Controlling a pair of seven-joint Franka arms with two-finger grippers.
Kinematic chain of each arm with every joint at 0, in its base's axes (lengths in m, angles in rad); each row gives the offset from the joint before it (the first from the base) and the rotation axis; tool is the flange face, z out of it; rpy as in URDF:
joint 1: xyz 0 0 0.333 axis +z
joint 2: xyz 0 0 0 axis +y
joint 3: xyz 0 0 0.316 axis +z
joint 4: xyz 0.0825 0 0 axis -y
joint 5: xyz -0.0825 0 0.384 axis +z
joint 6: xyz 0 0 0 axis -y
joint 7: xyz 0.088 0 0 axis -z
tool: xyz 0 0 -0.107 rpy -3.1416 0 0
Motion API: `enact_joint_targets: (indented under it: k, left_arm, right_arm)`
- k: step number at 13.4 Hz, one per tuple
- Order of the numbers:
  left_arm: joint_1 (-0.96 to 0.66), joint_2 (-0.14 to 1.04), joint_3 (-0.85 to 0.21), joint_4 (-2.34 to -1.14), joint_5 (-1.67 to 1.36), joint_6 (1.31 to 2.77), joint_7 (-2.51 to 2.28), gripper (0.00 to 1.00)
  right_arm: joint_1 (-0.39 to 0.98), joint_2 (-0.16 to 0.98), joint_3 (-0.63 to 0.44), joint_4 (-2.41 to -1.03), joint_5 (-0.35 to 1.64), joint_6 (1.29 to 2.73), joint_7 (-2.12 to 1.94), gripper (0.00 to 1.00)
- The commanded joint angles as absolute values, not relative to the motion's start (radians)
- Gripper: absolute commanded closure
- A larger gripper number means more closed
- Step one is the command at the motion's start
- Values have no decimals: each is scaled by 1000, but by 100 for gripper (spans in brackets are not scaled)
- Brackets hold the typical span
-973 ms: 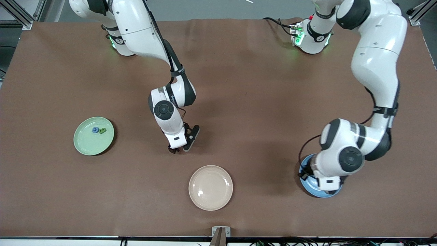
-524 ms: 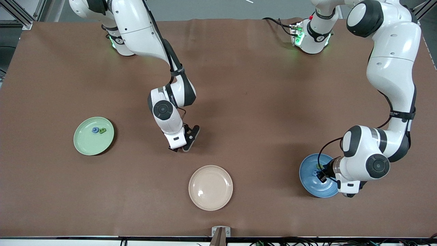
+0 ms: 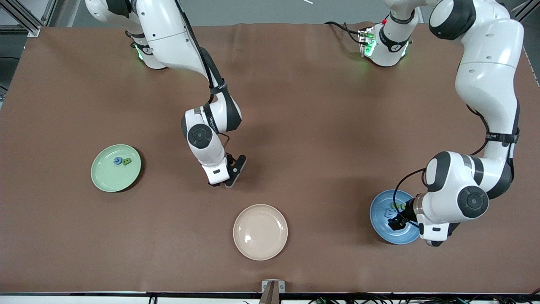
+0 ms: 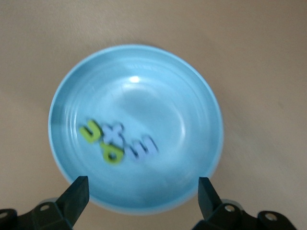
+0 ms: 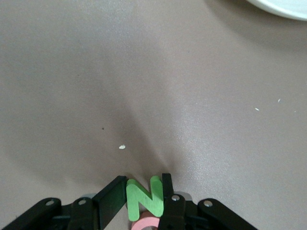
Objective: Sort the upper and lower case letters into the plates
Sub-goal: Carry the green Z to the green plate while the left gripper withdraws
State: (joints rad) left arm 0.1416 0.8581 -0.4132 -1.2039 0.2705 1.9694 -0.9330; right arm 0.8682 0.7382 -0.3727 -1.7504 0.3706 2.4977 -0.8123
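In the right wrist view my right gripper [image 5: 144, 189] is shut on a green letter N [image 5: 144, 196], low over the bare table mat. A red letter [image 5: 146, 224] peeks out right beside the N; I cannot tell whether it is gripped too. My left gripper [image 4: 142, 191] is open over the blue plate [image 4: 144, 67], where two green letters [image 4: 90, 131] and two blue letters [image 4: 144, 148] lie together. The pale green plate [image 3: 107, 177], toward the right arm's end, holds a blue letter [image 3: 118, 160] and a green letter [image 3: 127, 161].
A cream-beige plate [image 3: 260, 232] with nothing in it lies near the table's front edge, nearer the front camera than my right gripper [image 3: 220, 184]. Its rim [image 5: 283, 7] shows in the right wrist view. The blue plate [image 3: 382, 228] lies toward the left arm's end.
My left gripper opened over the blue plate, and its hand shifted off the plate's middle toward the left arm's end. My right gripper shut on the green N.
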Motion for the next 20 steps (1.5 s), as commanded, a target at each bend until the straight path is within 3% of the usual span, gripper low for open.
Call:
enact_joint_targets:
  k: [1, 5, 10, 13, 15, 17, 20]
  left_arm:
    - [135, 749, -425, -1224, 278, 1884, -866, 0]
    - [144, 609, -413, -1224, 302, 1734, -691, 0]
    - [152, 422, -416, -1223, 322, 1573, -473, 0]
    - [192, 338, -423, -1224, 261, 1514, -359, 0]
    - [183, 283, -399, -1232, 223, 1459, -333, 0]
    - [128, 194, -301, -1316, 183, 1443, -260, 0]
    - [17, 22, -94, -1538, 96, 1497, -154, 0]
  right_arm:
    - [835, 730, -367, -1747, 380, 2443, -819, 95]
    - [824, 675, -483, -1648, 368, 2165, -856, 94]
    - [822, 624, -707, -1641, 359, 1971, -1063, 94]
    - [805, 621, -828, -1721, 362, 1963, -1069, 93]
    - [753, 621, -853, -1773, 368, 1974, -1068, 92]
    - [723, 620, -877, -1839, 380, 2005, -1060, 92]
    - [707, 626, -900, -1959, 458, 2149, -1045, 91]
